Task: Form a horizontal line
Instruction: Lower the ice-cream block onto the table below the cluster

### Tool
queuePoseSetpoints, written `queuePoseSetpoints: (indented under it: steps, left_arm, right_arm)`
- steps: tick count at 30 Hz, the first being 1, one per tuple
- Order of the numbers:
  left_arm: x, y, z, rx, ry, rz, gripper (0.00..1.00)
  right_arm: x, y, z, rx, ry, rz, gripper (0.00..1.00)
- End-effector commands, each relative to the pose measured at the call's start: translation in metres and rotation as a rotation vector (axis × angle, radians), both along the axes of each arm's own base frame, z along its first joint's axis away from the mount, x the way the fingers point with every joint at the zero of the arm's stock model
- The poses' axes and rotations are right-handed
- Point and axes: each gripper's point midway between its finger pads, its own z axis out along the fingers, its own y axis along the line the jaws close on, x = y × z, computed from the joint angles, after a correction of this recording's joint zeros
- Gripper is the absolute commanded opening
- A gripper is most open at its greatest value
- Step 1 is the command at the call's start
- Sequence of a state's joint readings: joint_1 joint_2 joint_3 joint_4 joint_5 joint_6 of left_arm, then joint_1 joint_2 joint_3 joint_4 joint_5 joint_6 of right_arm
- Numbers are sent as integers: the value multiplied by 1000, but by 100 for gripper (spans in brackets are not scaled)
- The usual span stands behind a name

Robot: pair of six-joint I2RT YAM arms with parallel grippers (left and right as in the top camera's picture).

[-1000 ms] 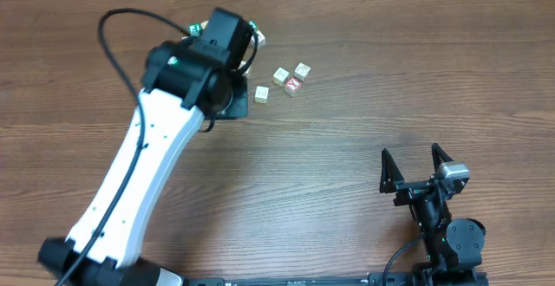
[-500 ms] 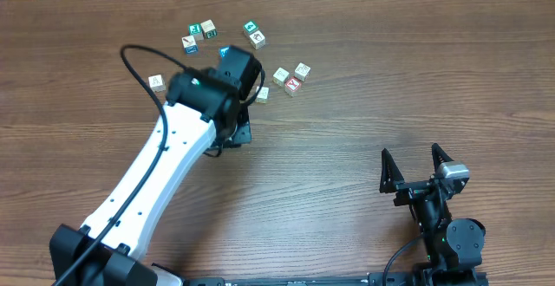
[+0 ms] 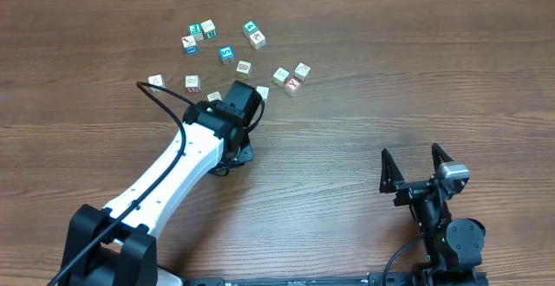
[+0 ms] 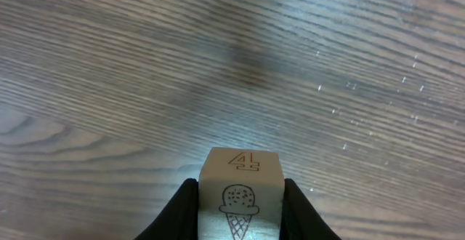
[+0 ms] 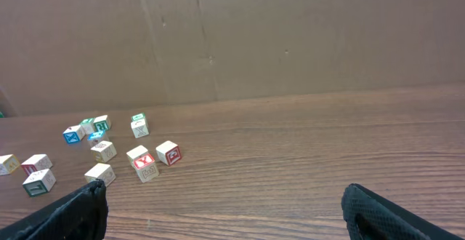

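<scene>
Left hand point(image 4: 241, 200), narrowly open, clamps a pale ice-cream cube point(image 4: 240, 173).

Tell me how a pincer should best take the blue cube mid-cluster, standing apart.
Come straight down and close on two opposite side faces of the blue cube. It seems to sit flat with bare table all round, so there should be room either side.
</scene>
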State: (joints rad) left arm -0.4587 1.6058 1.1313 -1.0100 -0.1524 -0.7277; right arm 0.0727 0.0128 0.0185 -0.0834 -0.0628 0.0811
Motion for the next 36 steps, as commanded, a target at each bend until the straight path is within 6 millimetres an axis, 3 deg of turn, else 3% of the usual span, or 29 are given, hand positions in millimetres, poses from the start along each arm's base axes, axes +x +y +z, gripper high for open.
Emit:
queuePoseSetpoints:
  steps: [1,18,27,36]
  left_arm:
    - [-4,-1,-7,-8,-1,30,19]
    - [-1,-3,-48,-35,-67,-26,18]
    - [8,-7,-48,-26,-97,-169,20]
    - [11,-9,-48,-31,-110,-171,20]
  right_arm:
    - [0,-2,-2,-4,-2,-9,100]
    - [0,-2,-2,-4,-2,-9,100]
    - [0,-2,-2,-4,-2,-9,100]
    - [0,-2,-2,-4,-2,-9,100]
